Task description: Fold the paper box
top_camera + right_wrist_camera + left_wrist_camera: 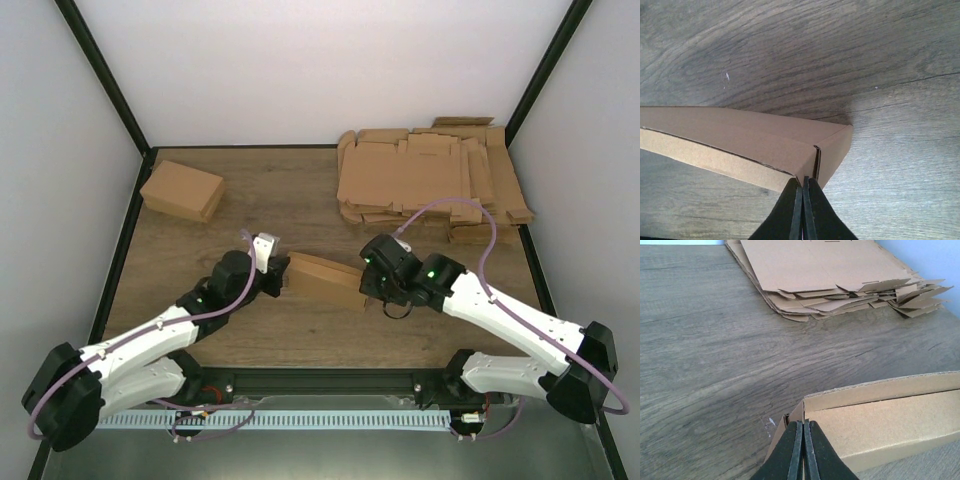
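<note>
Plain brown paper box (325, 279), wood-grain table (262, 198)

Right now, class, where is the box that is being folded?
In the top view, the box is held up above the mid-front of the table, between the left hand and right hand, each shut on one end.

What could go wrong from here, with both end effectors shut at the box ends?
1. The left end effector and right end effector meet the paper box only at their tips, at opposite end corners. It may slip or skew if pulled.
2. The corner by the right end effector shows an open slit, so that wall could unfold.
</note>
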### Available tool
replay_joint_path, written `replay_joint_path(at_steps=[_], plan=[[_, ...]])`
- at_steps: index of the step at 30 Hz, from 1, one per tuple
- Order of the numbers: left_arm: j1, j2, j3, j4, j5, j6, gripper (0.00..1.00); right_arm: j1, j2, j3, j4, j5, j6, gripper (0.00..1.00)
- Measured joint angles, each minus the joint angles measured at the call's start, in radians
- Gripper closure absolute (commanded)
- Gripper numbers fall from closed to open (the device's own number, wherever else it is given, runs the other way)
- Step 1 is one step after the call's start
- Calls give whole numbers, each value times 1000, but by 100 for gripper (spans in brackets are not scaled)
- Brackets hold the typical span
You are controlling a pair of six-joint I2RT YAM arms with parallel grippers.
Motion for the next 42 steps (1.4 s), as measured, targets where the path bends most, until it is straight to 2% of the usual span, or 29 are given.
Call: replay_joint_path(at_steps=[9, 16, 30, 42], plan=[[-27, -27, -32, 23, -43, 11, 96, 27, 0, -15, 18, 56, 32, 99], [-37, -34, -32, 8, -63, 44, 96, 30, 20, -3, 11, 95, -6, 99], [-47, -60, -32, -28, -71, 74, 96, 32, 48, 36, -44, 100, -100, 99], [-49, -69, -32, -39, -71, 76, 96, 34, 49, 35, -47, 102, -108, 99]])
